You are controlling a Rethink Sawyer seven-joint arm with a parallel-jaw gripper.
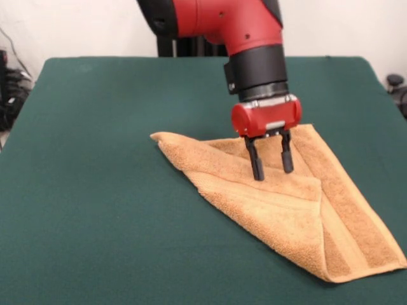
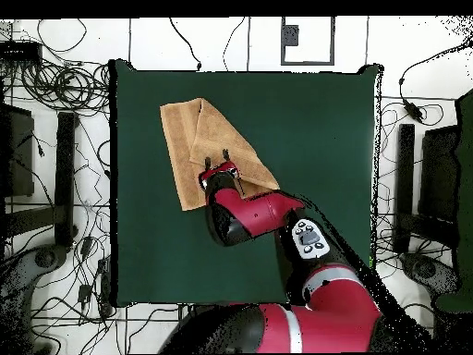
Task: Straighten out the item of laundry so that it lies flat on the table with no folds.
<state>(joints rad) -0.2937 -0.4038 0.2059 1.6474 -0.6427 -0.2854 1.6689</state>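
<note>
Orange-tan terry towel (image 1: 280, 210), front view: looped pile, smoother woven bands running along the right-hand edges. It is laid on the table (image 1: 95, 190) right of centre and is folded, with one layer lapped over another so that a rough triangle is formed, its corners pointing to the centre, the far right and the near right. The table is covered in plain dark green cloth. Gripper (image 1: 271, 166): red housing below a black cylindrical wrist, two slim black fingers (image 1: 256, 166) held apart with a clear gap between them, nothing held; the tips are set just above or at the towel's upper layer, and contact cannot be told.

Overhead view: the towel (image 2: 189, 139) is seen in the upper-left part of the table (image 2: 314, 139), a folded flap lying diagonally across a longer strip. The gripper (image 2: 218, 161) is placed over the flap, the red and black arm (image 2: 277, 222) reaching in from the bottom edge.
</note>
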